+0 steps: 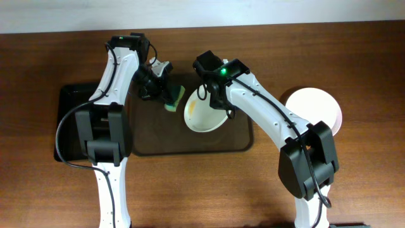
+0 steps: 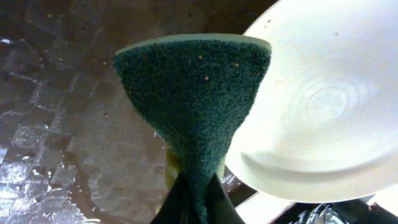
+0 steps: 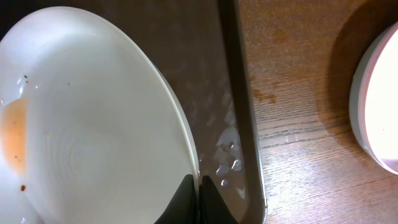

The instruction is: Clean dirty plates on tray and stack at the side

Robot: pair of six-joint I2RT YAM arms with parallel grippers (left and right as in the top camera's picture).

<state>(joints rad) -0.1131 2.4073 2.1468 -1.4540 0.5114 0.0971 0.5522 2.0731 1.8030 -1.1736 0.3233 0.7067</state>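
Overhead, centre of frame: the tray (image 1: 190, 144), dark brown, lies on the desk (image 1: 354, 50). One plate (image 1: 202, 117) is above the tray's right-hand part, tilted rather than flat.

Right end effector (image 3: 199, 196): clenched on that plate's rim, fingers pinching the edge at the bottom of the right wrist frame. An orange smear (image 3: 15, 140) shows on the plate's inner face at the far left of that frame, with a few dark specks near it.

Left end effector (image 2: 196, 199): clenched on a sponge (image 2: 193, 93) (green scouring face towards the camera, yellow layer behind it). The fingers grip its narrow lower end and the pad fans out above them. Small crumbs sit on the green face.

The sponge is just beside the plate's left rim. Whether the two touch, I cannot tell from either view.

The tray floor looks wet and glossy in the left wrist view.

Right of frame, overhead: another white plate (image 1: 316, 107) rests on the desk, off the tray (possibly more than one stacked; count not readable).

Left of frame: a smaller black tray (image 1: 69, 101), partly under the left arm.
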